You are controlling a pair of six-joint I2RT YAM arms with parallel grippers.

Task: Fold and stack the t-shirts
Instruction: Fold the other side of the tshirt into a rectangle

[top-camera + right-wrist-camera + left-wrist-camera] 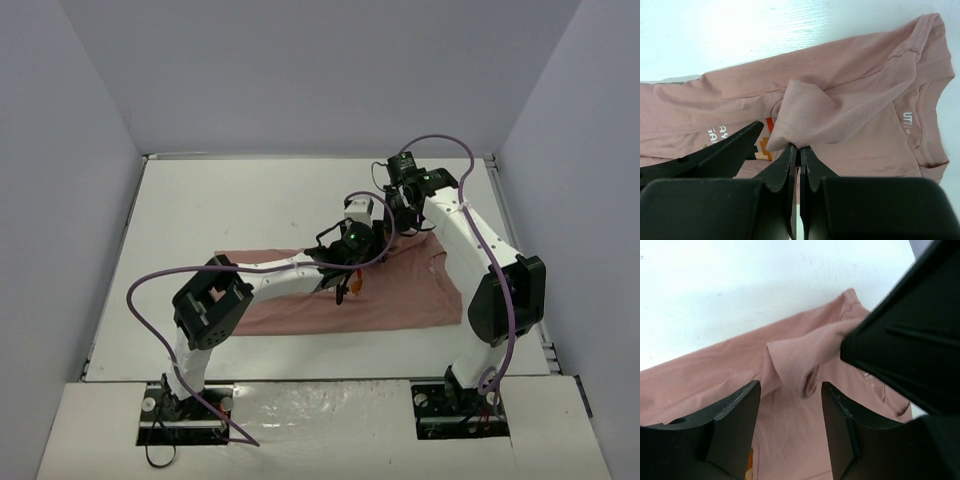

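Note:
The dusty-pink t-shirt (400, 295) lies spread across the white table, collar to the right. My right gripper (800, 148) is shut on the hem of a sleeve (810, 117) and holds it folded up over the chest; in the top view the right gripper (400, 225) is at the shirt's far edge. My left gripper (790, 405) is open and empty just above the shirt (710, 380), beside the lifted sleeve (800, 352); it sits mid-shirt in the top view (342, 272). The orange graphic (765, 142) and white lettering (720, 134) are partly hidden by a left finger (720, 152).
The white table (230, 200) is ringed by grey walls. A purple cable (150, 290) loops off the left arm and another (440, 142) off the right arm. The right gripper's finger (900, 340) fills the left wrist view's right side.

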